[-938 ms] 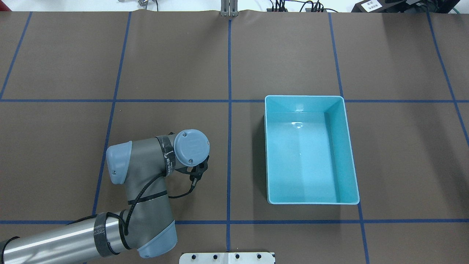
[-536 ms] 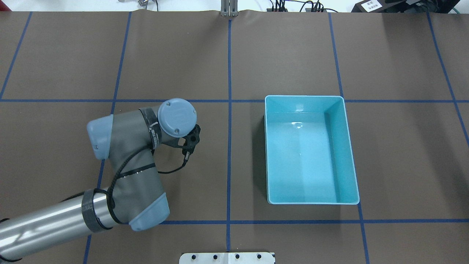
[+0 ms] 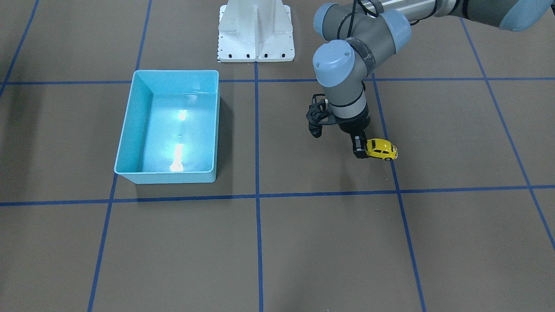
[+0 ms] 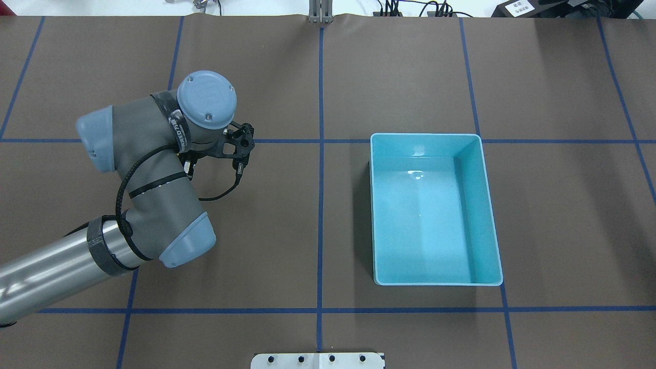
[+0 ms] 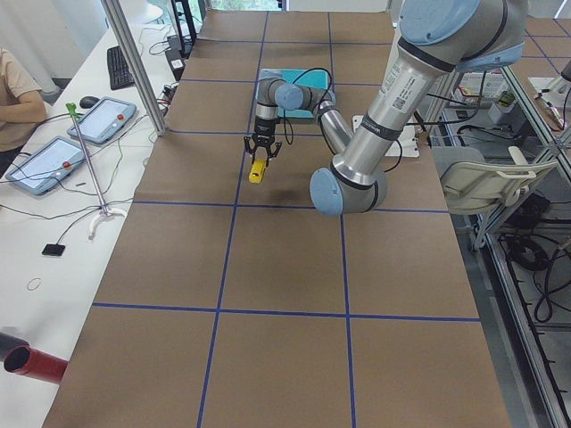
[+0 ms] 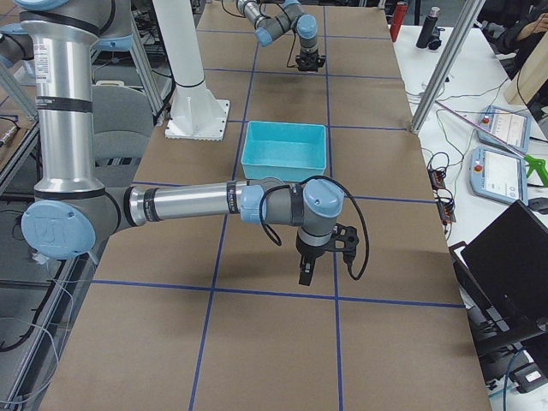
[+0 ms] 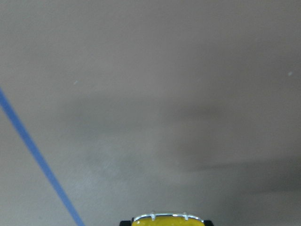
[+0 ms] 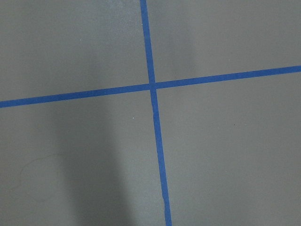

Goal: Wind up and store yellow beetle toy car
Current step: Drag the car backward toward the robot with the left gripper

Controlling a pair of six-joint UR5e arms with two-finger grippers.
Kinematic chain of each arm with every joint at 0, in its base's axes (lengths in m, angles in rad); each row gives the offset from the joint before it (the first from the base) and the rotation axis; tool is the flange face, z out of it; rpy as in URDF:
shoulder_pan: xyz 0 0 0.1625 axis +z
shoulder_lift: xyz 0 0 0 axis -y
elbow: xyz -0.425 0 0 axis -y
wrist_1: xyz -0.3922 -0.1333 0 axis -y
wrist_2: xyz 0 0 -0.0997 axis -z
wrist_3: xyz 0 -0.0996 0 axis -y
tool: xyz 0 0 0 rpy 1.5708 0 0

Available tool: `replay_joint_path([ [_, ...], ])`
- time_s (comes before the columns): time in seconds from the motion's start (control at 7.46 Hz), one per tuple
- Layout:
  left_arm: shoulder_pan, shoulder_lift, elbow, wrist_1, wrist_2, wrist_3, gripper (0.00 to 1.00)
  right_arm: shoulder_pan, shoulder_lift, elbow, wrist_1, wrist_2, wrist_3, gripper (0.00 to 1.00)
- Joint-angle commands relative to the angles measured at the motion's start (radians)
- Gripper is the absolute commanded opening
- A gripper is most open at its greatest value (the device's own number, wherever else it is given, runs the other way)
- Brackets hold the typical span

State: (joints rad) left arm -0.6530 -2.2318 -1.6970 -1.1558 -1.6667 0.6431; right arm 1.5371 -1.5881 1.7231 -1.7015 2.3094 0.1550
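Observation:
The yellow beetle toy car (image 3: pixel 382 150) is held up over the brown table, wheels well clear of the surface. My left gripper (image 3: pixel 360 149) is shut on its rear end and points down at a slant. From the table's left end the car (image 5: pixel 257 171) shows under the gripper (image 5: pixel 259 159). Its chrome bumper (image 7: pixel 167 219) peeks in at the bottom of the left wrist view. From overhead the wrist (image 4: pixel 207 100) hides the car. The light blue bin (image 3: pixel 173 72) stands about a grid square to the side. My right gripper (image 6: pixel 305 272) hangs over bare table; I cannot tell its state.
Blue tape lines grid the table. The white robot base (image 3: pixel 256 30) stands at the robot's edge, near the bin (image 4: pixel 425 136). Beyond the far edge are a desk with tablets (image 5: pixel 49 162), a metal pole (image 5: pixel 134 62) and a seated person (image 5: pixel 16 94).
My left arm has swept away from the robot and to the left in the overhead view, from below the middle tape line up to it. The bin has not moved.

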Motion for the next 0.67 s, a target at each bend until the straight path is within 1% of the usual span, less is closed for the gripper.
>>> replay_joint_path([
  [0.0,-0.033,0.020,0.000,-0.004,-0.065,0.001,0.00,0.000,0.000,-0.002,0.000,0.001,0.000,1.00],
  [0.27,-0.034,0.035,0.000,-0.016,-0.134,0.009,0.00,0.000,0.000,-0.002,0.000,0.001,0.000,1.00],
  [0.4,-0.036,0.040,-0.006,-0.042,-0.175,0.010,0.00,0.000,0.000,0.000,-0.001,0.001,0.000,1.00],
  [0.54,-0.036,0.075,-0.060,-0.036,-0.171,0.006,0.00,0.000,0.000,-0.002,0.000,0.001,0.000,1.00],
])
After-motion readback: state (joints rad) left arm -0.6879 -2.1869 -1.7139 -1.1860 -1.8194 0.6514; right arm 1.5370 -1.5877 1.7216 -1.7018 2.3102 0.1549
